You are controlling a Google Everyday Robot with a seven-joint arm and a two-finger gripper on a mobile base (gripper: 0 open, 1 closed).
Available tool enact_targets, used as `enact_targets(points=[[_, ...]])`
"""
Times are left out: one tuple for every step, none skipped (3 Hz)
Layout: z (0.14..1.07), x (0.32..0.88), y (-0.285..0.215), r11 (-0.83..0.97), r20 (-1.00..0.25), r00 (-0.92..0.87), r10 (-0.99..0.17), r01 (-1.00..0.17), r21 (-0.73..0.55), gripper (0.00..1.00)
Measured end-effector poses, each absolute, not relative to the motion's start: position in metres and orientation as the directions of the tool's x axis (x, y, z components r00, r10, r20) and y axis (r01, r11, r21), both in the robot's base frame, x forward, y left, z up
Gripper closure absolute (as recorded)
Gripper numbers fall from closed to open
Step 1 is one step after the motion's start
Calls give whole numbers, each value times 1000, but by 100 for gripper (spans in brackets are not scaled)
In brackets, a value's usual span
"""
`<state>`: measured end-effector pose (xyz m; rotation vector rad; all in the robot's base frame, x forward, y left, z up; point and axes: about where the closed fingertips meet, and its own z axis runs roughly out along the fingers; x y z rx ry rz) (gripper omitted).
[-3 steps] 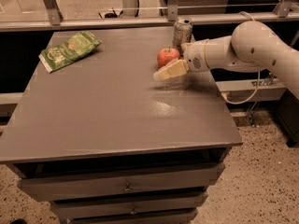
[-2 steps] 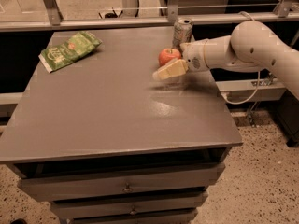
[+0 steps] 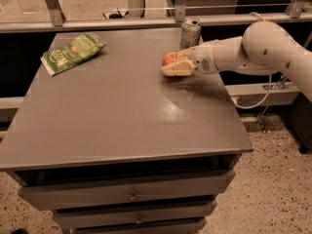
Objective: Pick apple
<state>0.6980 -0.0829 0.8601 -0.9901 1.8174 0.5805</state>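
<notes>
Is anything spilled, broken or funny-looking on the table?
Nothing stands out. The can stands upright, the bag lies flat at the far left of the table, and nothing is spilled. The pincer is at the apple, just in front of the can.

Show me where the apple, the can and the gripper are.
apple (image 3: 169, 58), camera view, its red side.
can (image 3: 190, 32), camera view, its side wall.
gripper (image 3: 172, 67), camera view, tip just in front of the apple.

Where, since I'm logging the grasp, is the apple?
The apple sits far right on the table, at the tip of the gripper, just in front and left of the can.
</notes>
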Motion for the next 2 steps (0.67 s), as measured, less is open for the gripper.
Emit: enact_targets(points=[[872,688,-83,546,-903,-212,-373,-837,-29,94],[910,634,-80,482,-909,-223,-353,-876,28,100]])
